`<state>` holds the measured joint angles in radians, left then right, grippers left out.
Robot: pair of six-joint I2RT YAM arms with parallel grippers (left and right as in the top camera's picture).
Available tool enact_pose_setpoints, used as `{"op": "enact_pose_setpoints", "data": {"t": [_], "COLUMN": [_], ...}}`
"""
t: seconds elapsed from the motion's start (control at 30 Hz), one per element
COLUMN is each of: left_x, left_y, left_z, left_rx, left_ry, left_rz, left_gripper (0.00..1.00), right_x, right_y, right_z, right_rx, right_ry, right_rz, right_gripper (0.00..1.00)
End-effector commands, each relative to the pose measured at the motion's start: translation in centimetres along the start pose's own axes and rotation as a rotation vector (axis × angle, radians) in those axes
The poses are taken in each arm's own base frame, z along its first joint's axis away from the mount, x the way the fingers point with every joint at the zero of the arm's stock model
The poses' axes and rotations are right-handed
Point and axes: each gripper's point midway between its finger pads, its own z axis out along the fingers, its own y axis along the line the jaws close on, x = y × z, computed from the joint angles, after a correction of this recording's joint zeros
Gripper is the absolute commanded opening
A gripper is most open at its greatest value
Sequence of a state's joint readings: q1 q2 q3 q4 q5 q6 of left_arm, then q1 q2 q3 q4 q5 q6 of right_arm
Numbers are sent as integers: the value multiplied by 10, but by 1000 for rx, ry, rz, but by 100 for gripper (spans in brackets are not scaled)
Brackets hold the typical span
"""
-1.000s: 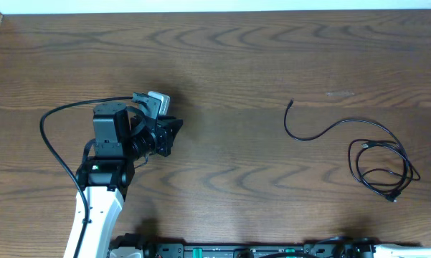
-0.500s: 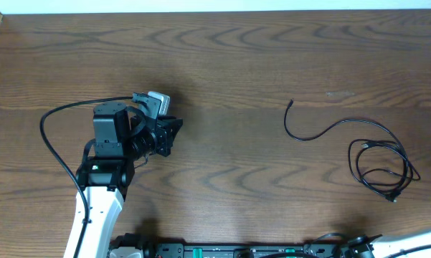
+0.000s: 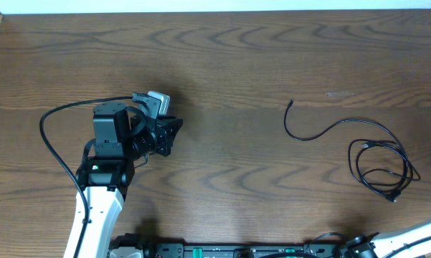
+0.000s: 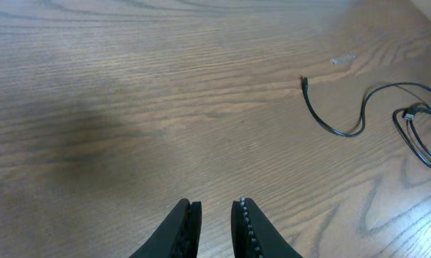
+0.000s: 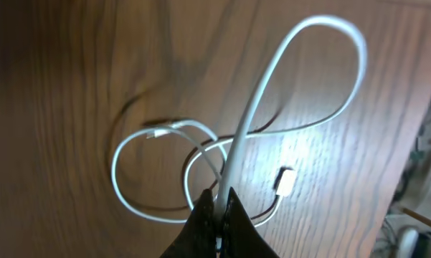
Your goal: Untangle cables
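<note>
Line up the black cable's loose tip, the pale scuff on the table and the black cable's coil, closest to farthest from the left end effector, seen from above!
1. The black cable's loose tip: right of the left end effector, nearest.
2. The pale scuff: farther right, toward the table's far edge.
3. The black cable's coil: far right, farthest.
</note>
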<state>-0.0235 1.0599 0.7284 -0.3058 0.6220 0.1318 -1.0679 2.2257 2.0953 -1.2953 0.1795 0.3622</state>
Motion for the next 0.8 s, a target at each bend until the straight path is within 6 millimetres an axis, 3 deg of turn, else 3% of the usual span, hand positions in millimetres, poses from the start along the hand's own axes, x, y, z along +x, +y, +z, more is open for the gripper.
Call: {"op": "enact_pose_setpoints", "data": {"t": [0.0,0.27,0.33,0.37,0.43,0.5,0.53,0.6,0.77], "left_x": [2,2,2,2,2,2,2,2,2], "left_y": [1,1,1,1,1,1,1,1,1], "left_z": [2,2,2,2,2,2,2,2,2], "left_rx": [-4,-3,-4,-4,-3,-3,-3,-4,-3], "left_ry": [5,5,5,5,5,5,5,5,5], "left_rz": [1,0,1,1,1,0,0,1,0], "left_gripper": [20,20,20,15,15,16,16,17,25], "right_x": [9,13,14,13,9,6,5,4,21], "right_y": [4,6,5,5,8,11,13,21,58], "right_z": [12,8,8,6,-4,-16,-23,-39,-84], "right_rx": [33,43,52,56,44,29,20,-10,-151], "right_ry": [26,31,28,22,-10,-45,-62,-99,-140], "right_rz": [-38,-44,-47,-44,-38,-39,-41,-48,-92], "right_gripper": [1,4,22,38,73,75,85,86,93]}}
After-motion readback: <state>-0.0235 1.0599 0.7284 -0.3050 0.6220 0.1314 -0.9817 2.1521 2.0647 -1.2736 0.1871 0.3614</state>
